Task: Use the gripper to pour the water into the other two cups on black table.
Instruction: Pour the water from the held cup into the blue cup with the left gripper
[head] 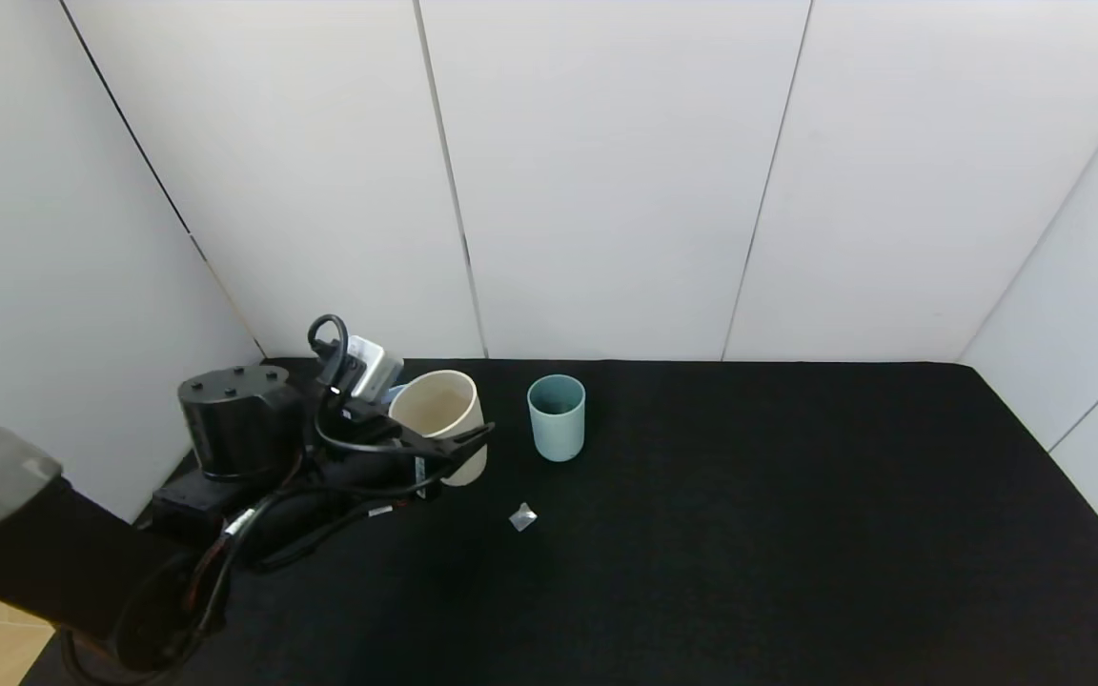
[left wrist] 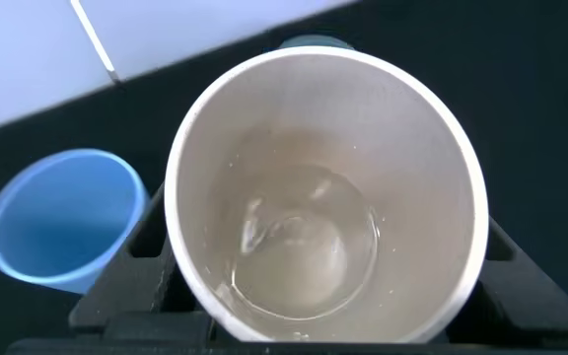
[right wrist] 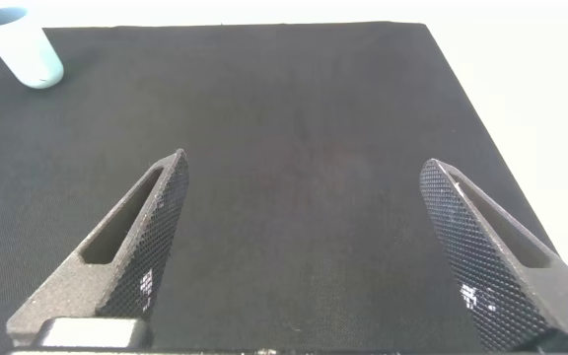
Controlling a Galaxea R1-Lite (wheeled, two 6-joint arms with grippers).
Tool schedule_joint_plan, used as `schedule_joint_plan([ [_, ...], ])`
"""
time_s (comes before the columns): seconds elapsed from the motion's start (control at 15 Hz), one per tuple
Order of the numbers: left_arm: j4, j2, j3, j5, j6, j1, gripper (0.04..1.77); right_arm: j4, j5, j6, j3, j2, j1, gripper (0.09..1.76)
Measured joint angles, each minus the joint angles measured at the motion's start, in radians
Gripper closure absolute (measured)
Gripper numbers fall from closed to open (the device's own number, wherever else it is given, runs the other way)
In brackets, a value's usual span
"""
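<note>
The left claw (head: 458, 448) is clamped shut around the cream-white cup (head: 442, 419), its dark fingers pressed against the wall on either side, as the left wrist view shows from just above the rim. That cup stands roughly upright, its long axis close to vertical, with a shallow pool of water lying in the bottom, so I judge that pouring is not under way at this instant. What the coming move turns on is where the two receiving cups lie from the held one. The light blue cup (left wrist: 62, 219) sits just beside it, on the side toward the back wall and the robot's left, mostly hidden behind the arm in the head view; the teal-green cup (head: 557, 416) stands apart on the robot's right of the held cup, upright on the black counter (head: 797, 534). The blue cup is the nearer target, needing only a short shift and a tilt toward its mouth. The right claw (right wrist: 304, 247) hangs over bare counter well away from the cups, fingers spread wide and holding nothing, so the left arm is far the nearer. A small crumpled scrap (head: 522, 516) lies in front of the cups. No brand, label or legible writing shows anywhere.
</note>
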Motion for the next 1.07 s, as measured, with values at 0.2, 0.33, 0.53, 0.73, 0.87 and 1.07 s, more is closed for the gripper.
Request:
schedule_joint_plan([
  [0.2,0.157,-0.075,-0.089,-0.004,0.007,0.044,0.52,0.000,0.000,0.000,0.000,0.000,0.000,0.14],
  [0.33,0.254,-0.110,-0.145,-0.008,0.021,0.086,0.52,0.000,0.000,0.000,0.000,0.000,0.000,0.14],
  [0.53,0.438,-0.148,-0.236,-0.009,0.071,0.161,0.52,0.000,0.000,0.000,0.000,0.000,0.000,0.14],
  [0.73,0.564,-0.164,-0.326,-0.013,0.153,0.242,0.52,0.000,0.000,0.000,0.000,0.000,0.000,0.14],
  [0.87,0.670,-0.160,-0.391,-0.013,0.230,0.288,0.52,0.000,0.000,0.000,0.000,0.000,0.000,0.14],
  [1.07,0.768,-0.143,-0.478,-0.010,0.299,0.331,0.52,0.000,0.000,0.000,0.000,0.000,0.000,0.14],
])
